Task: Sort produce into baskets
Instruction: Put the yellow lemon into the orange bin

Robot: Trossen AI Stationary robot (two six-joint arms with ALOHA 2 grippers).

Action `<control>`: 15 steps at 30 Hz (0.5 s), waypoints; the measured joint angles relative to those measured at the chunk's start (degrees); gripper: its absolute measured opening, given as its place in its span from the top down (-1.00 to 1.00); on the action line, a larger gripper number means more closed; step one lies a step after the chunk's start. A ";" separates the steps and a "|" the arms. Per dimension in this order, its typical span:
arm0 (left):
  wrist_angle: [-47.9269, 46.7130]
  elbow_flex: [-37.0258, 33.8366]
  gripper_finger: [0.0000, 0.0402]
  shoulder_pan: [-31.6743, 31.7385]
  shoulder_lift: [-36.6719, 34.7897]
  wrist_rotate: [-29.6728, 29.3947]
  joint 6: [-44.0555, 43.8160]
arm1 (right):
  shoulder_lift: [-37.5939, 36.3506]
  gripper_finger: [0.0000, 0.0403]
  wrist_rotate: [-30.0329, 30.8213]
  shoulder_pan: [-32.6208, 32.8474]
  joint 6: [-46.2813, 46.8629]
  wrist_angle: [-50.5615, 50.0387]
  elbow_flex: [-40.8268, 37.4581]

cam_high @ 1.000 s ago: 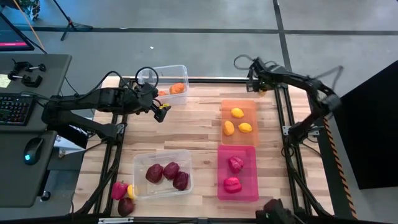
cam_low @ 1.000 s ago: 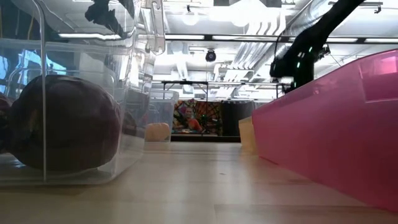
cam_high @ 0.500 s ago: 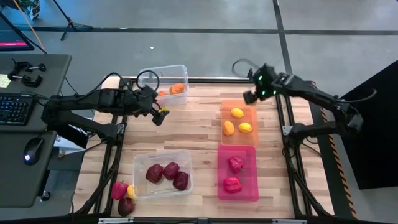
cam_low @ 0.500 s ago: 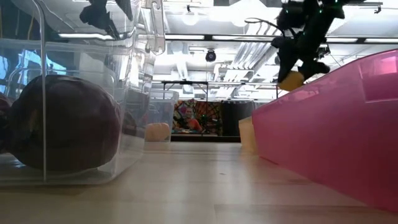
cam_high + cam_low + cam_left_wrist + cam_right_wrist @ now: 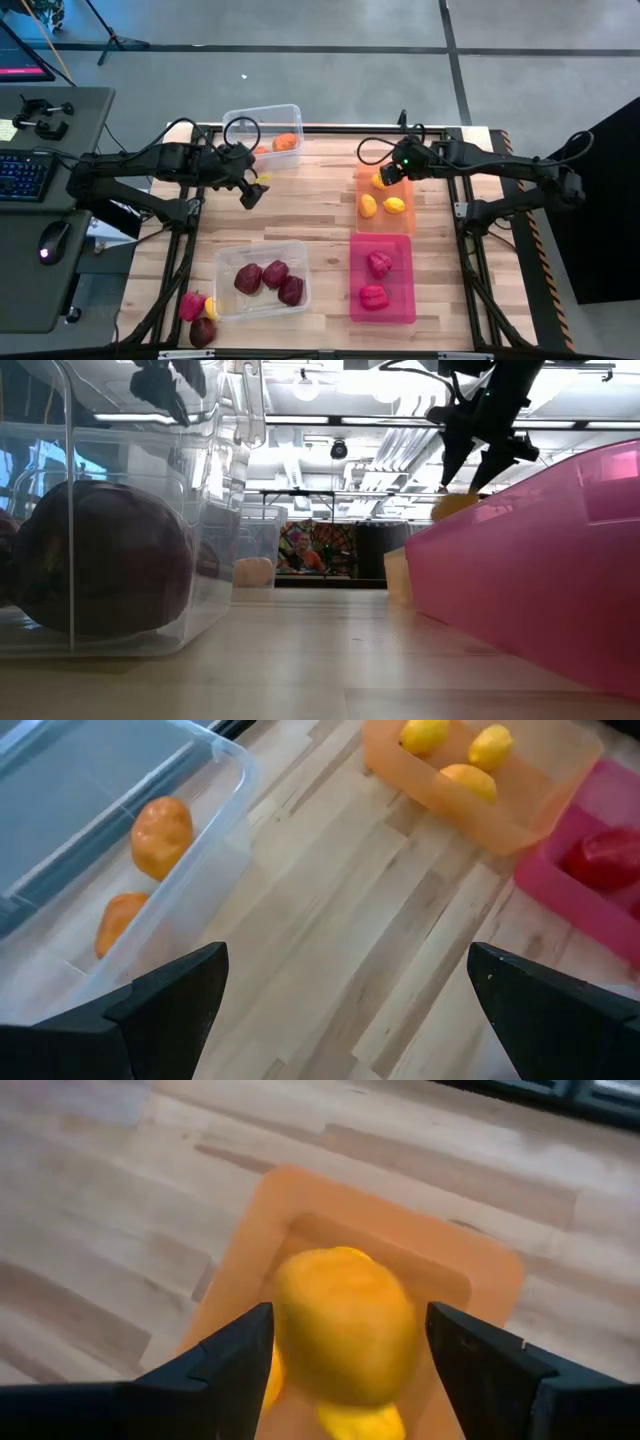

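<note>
At the lower left edge of the high view, you still have a pink-red piece (image 5: pixel 190 305), a small yellow piece (image 5: pixel 210 308) and a dark maroon piece (image 5: pixel 203 331) loose outside the clear plastic bin of maroon pieces (image 5: pixel 229 303). The translucent pink bin (image 5: pixel 355 300) holds two. Higher, centre right, your right tool (image 5: pixel 389 177) has its fingers spread around a rounded yellow fruit (image 5: pixel 340 1325) with no clear long axis, over the translucent orange bin (image 5: pixel 360 170). Your left tool (image 5: pixel 250 190) hangs wide open and empty over the bench (image 5: pixel 320 200).
</note>
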 joint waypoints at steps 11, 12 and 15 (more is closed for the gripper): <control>-0.03 -0.06 -0.99 -0.22 -0.01 0.29 4.59 | 0.00 -0.25 -0.58 2.71 10.00 -6.17 0.00; 0.20 -0.43 -0.99 -0.71 -0.05 0.43 4.00 | 0.00 -0.25 -0.65 2.71 10.09 -7.24 0.00; -1.18 -2.32 -0.99 -2.68 -0.08 2.35 0.77 | 0.00 -0.25 -1.24 2.75 10.10 -11.44 0.00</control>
